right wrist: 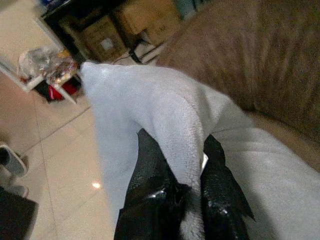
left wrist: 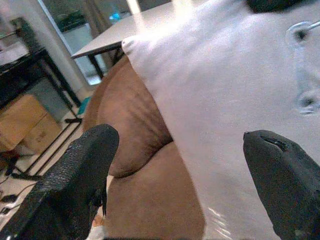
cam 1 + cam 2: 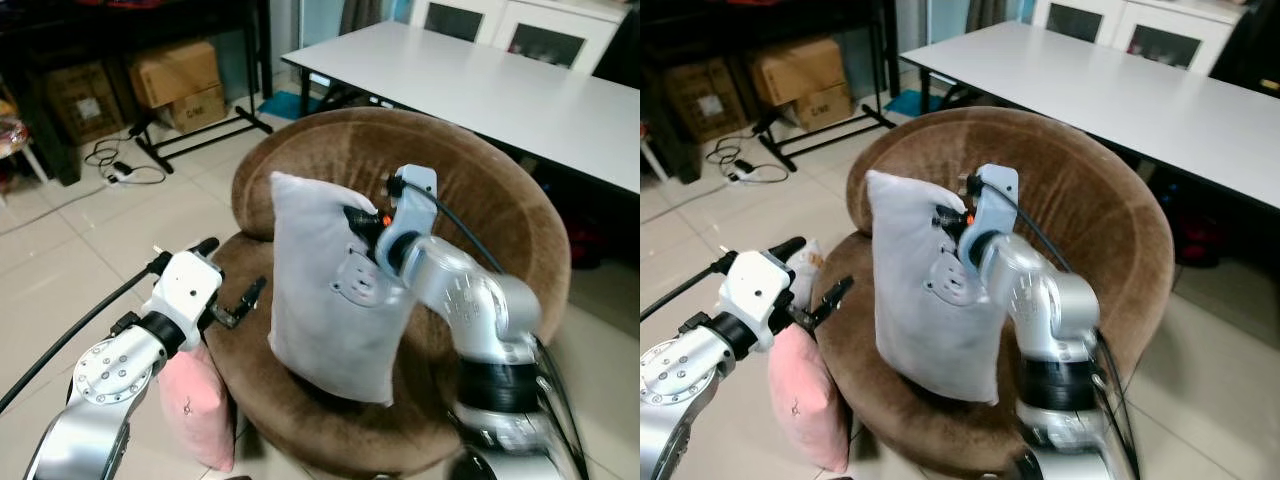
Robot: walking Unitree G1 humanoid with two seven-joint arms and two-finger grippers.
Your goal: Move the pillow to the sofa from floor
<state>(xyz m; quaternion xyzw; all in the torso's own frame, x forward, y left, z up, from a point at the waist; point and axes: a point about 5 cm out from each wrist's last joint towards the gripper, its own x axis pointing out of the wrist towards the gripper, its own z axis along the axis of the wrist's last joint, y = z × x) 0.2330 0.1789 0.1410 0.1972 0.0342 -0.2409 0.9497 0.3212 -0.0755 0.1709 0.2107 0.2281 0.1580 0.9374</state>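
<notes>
Right claw (image 1: 182,200) pinches the upright white pillow (image 3: 325,290) mid-frame over the sofa (image 3: 500,210); left claw (image 3: 228,283) open beside it.

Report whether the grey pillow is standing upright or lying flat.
Upright: the grey pillow stands on end on the brown sofa seat, its top edge pinched by the right gripper.

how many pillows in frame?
2. White pillow stands upright on the brown sofa, pinched at its top edge by the right claw. Pink pillow sits on the floor against the sofa's left side. Others may be hidden.
</notes>
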